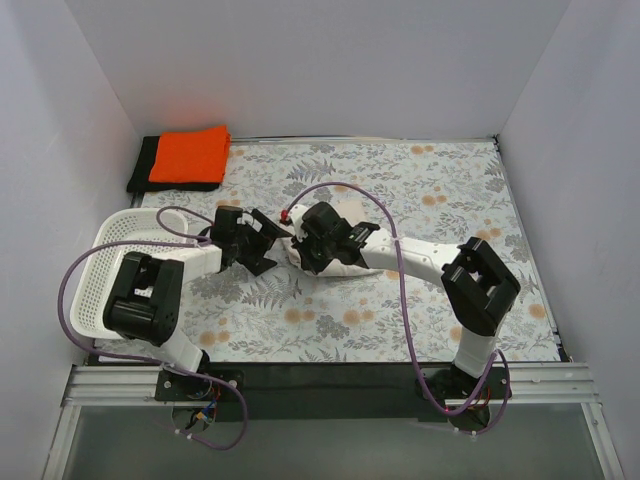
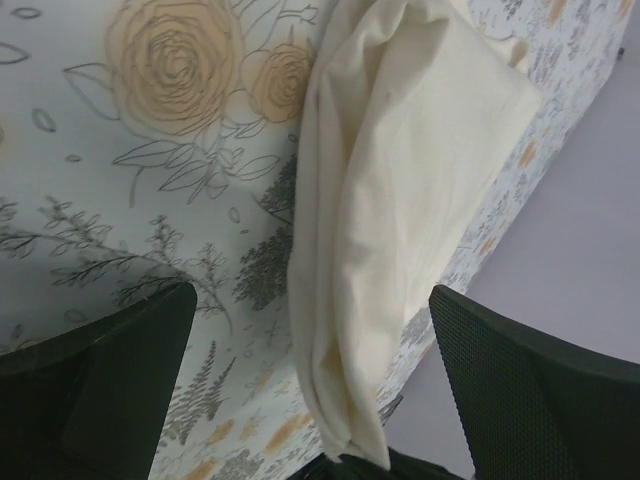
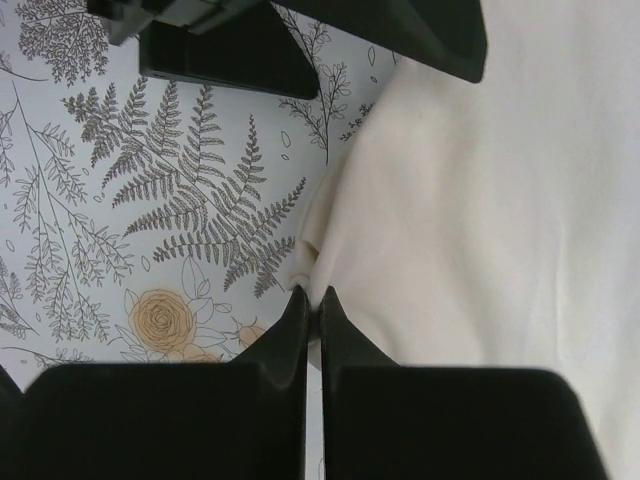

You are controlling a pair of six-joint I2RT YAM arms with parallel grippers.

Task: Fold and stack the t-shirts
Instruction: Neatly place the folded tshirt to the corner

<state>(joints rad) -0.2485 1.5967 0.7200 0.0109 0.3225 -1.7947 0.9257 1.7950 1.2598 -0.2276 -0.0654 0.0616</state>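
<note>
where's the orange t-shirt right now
In the top view, the folded orange t-shirt lies at the far-left corner of the table, on top of the black t-shirt, just beyond the white basket.

plain white walls (image 1: 320, 60) enclose a floral-print tabletop (image 1: 450, 190); a rail (image 1: 110, 385), perhaps aluminium, edges its near side.

Your right gripper (image 3: 311, 300) pinches the cream t-shirt (image 3: 480, 230) at its folded left edge, fingers pressed together, above the fern-and-rose patterned table (image 3: 120, 200).
</note>
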